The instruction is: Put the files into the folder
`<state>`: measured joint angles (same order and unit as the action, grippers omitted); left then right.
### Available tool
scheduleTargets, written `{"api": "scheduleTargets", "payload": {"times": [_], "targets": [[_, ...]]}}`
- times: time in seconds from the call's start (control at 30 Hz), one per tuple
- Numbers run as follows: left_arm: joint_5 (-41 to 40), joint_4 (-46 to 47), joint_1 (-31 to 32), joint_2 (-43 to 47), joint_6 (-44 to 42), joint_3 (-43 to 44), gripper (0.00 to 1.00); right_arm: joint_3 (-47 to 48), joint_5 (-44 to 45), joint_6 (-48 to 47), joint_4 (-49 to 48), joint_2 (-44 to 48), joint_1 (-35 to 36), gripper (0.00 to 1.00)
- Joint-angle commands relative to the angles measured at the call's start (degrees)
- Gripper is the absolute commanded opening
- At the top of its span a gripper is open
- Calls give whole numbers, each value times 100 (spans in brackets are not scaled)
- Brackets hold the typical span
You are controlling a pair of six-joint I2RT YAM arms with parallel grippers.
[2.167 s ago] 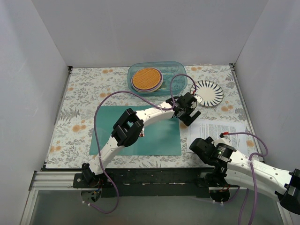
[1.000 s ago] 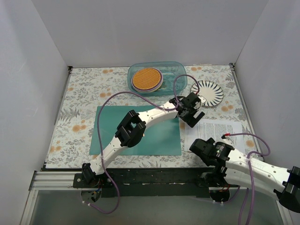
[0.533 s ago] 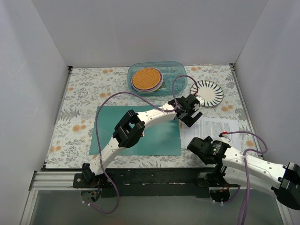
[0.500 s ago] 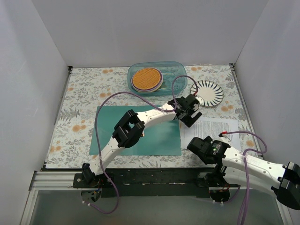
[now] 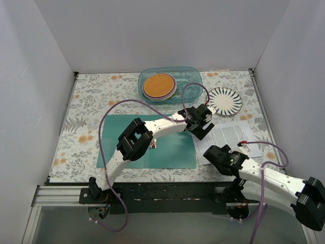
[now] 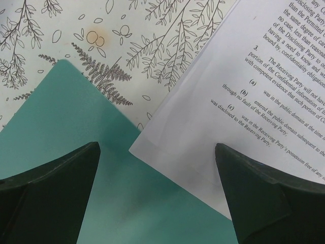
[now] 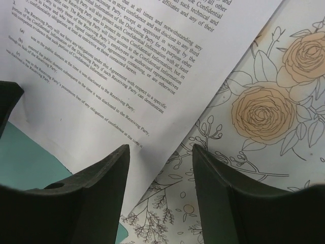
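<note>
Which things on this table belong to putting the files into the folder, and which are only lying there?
For the job: white printed paper sheets; thin flat teal-green folder.
Just lying about: clear blue-tinted plastic container; round orange disc inside it; round black-and-white striped plate.
</note>
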<state>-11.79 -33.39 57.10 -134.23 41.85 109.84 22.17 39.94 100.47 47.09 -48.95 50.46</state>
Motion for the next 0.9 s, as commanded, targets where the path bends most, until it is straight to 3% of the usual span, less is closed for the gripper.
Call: {"api": "scheduleTargets", "payload": {"times": [0.0, 0.87], "targets": [[-104, -854, -32, -50, -150, -419, 98, -55, 14, -141, -253, -185, -71, 61], [28, -880, -6, 20, -212, -701, 97, -187, -75, -405, -693, 245, -203, 58]]}}
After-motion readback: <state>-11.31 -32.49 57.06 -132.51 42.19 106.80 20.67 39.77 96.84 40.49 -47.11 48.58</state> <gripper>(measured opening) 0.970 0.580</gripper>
